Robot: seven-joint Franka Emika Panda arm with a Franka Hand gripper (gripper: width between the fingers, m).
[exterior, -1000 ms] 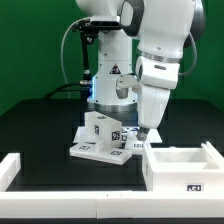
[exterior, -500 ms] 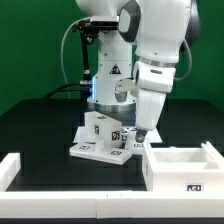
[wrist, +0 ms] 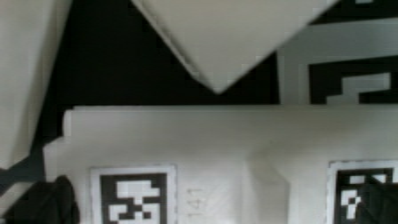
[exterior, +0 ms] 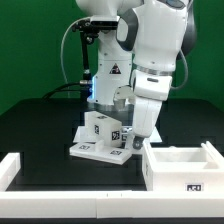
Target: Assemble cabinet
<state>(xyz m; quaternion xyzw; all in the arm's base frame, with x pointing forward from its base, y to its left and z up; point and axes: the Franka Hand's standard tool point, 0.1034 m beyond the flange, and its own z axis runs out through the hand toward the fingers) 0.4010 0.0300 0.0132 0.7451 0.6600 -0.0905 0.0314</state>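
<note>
A white tagged cabinet block [exterior: 100,128] stands on the marker board [exterior: 85,152] at the table's middle. My gripper [exterior: 132,143] hangs low at the block's side towards the exterior view's right, a dark fingertip showing against the parts. The open white box shell [exterior: 180,165] lies at the front towards the exterior view's right. In the wrist view a white cabinet part [wrist: 231,145] carrying two square tags fills the lower half, very close. Two dark fingers show at its edge. A white pointed panel corner [wrist: 222,40] lies beyond it.
A long white part [exterior: 10,170] lies at the front towards the exterior view's left. The robot's base [exterior: 108,80] stands behind the marker board. The table top is black, with a green backdrop behind. A large tag [wrist: 352,75] shows beside the pointed corner.
The arm has swung a little towards the exterior view's left and leaned over, bringing the gripper closer to the tagged block. The parts have not moved.
</note>
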